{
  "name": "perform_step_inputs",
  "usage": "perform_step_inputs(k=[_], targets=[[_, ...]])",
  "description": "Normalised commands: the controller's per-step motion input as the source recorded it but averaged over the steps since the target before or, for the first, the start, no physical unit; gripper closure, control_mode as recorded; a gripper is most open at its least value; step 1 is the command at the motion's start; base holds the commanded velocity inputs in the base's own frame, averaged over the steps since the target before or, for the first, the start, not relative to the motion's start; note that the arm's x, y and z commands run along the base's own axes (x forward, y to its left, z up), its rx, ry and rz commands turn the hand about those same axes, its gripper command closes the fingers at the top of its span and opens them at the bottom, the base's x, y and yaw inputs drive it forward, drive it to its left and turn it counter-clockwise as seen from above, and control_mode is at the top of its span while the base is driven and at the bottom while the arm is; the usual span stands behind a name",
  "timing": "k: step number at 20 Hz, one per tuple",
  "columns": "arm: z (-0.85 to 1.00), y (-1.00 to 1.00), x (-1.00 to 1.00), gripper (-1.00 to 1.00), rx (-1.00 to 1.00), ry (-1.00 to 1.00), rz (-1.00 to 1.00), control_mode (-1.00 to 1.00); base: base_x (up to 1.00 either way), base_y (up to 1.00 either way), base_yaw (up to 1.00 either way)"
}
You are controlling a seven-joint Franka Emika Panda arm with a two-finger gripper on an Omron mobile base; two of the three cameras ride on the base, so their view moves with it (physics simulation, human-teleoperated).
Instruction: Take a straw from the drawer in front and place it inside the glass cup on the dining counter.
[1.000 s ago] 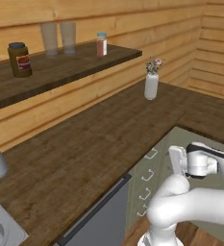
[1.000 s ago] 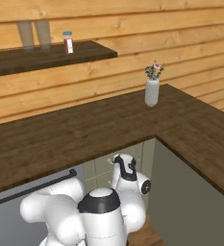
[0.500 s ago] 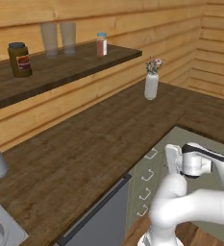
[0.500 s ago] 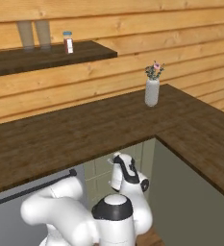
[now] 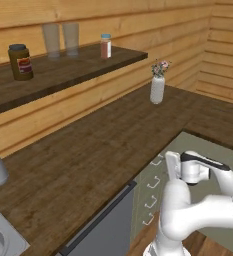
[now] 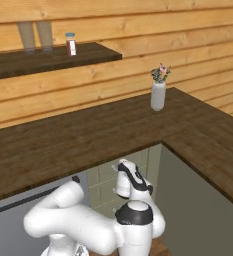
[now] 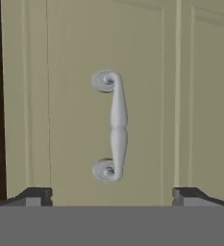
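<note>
Under the counter (image 5: pixel 88 165), near side: drawer (image 7: pixel 84 120), closed, silver handle (image 7: pixel 114 126) centred ahead of gripper (image 7: pixel 111 194). Gripper: fingers spread wide, holding nothing. Straw: presumably inside, unseen. Handling, judged: handle rigid, smooth; grasp at its narrow middle, pull straight.

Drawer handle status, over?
End effector open, not touching anything. Drawer shut, silver handle centred between the fingertips. Nothing in the way.
</note>
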Motion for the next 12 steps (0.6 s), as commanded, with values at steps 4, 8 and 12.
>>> perform_step_inputs(k=[4,8,12], targets=[[-0.26,0.0,0.5,-1.0,0.03,0.0,0.0,-1.0,0.0,0.0,0.0],[-0.36,0.0,0.44,-1.0,0.01,0.0,0.0,-1.0,0.0,0.0,0.0],[-0.42,0.0,0.39,-1.0,0.0,0.0,0.0,-1.0,0.0,0.0,0.0]])
